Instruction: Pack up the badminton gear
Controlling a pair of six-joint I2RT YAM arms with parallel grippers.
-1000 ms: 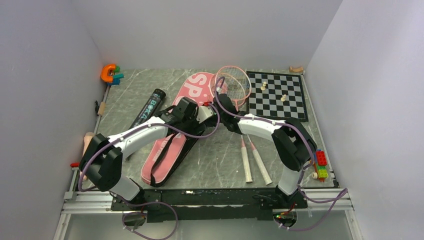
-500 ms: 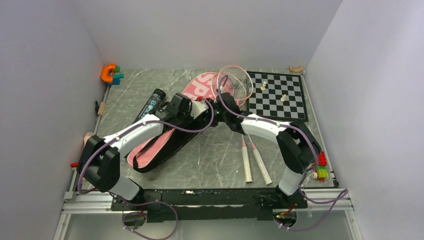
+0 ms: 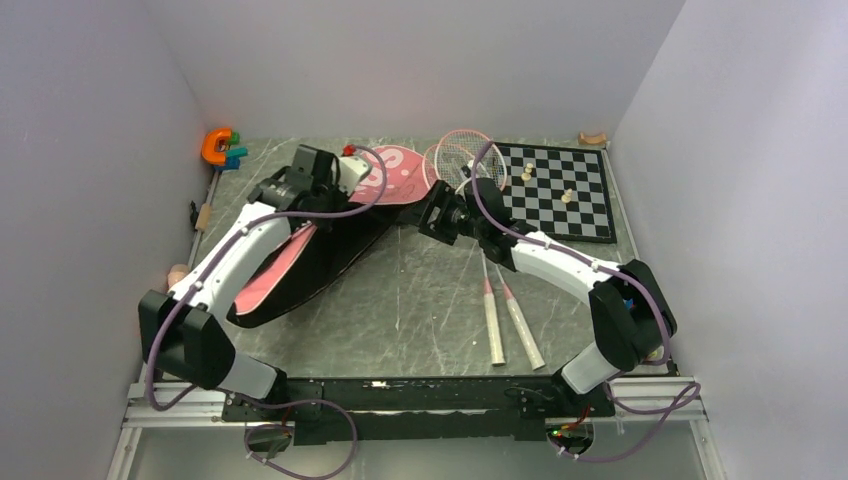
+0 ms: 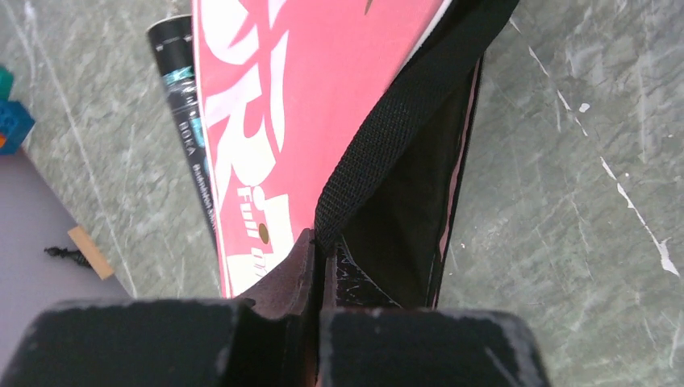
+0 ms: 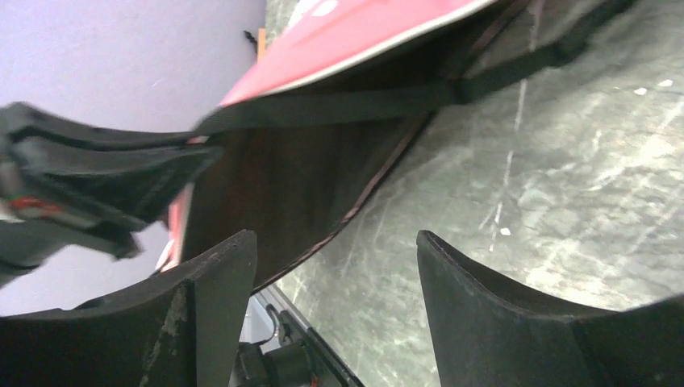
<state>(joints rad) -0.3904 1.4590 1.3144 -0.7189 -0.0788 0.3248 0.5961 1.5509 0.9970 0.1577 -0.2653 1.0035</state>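
L fingers [image 4: 278, 278] clamp the pink bag [image 3: 268, 280] edge, propping its mouth open above the bench [image 3: 420, 300]; R fingers [image 5: 206, 298], spread & empty, sit nearer the rackets [image 3: 494, 335], shafts lying near-to-far just right of them.

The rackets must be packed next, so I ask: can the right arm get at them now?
Probably yes: the right fingers are open beside the rackets, whose handles lie bare, while the left fingers hold the bag open.
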